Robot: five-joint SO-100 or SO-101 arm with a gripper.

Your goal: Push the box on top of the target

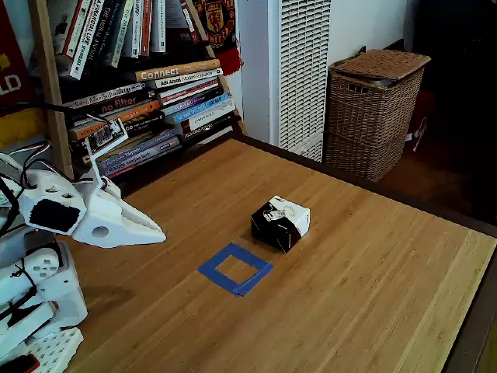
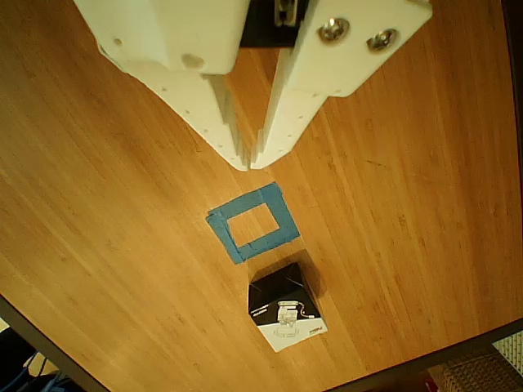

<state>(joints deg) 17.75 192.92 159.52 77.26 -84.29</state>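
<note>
- The box (image 1: 280, 223) is sitting on the wooden table (image 1: 373, 295), black sides with a white top, just beyond the target (image 1: 235, 269) in the fixed view. It's close to the tape's far corner, but none of it is overlapping the square.
- In the other view the box (image 2: 285, 305) is showing up below the target (image 2: 252, 222), again just beside it and not on it. The printed white end is facing the table's edge there.
- The target is lying flat, a hollow blue tape square with bare wood showing in the middle.
- The gripper (image 1: 159, 233) is hanging above the table at the left of the fixed view, pointing right, well apart from both the tape and the box.
- From the other view, the gripper (image 2: 249, 163) is coming in from the top with its two white fingers (image 2: 204, 98) pressed together at the tips, pinching nothing.
- Behind the table, a bookshelf (image 1: 140, 85) full of books and a wicker basket (image 1: 373, 109) are standing on the floor side.
</note>
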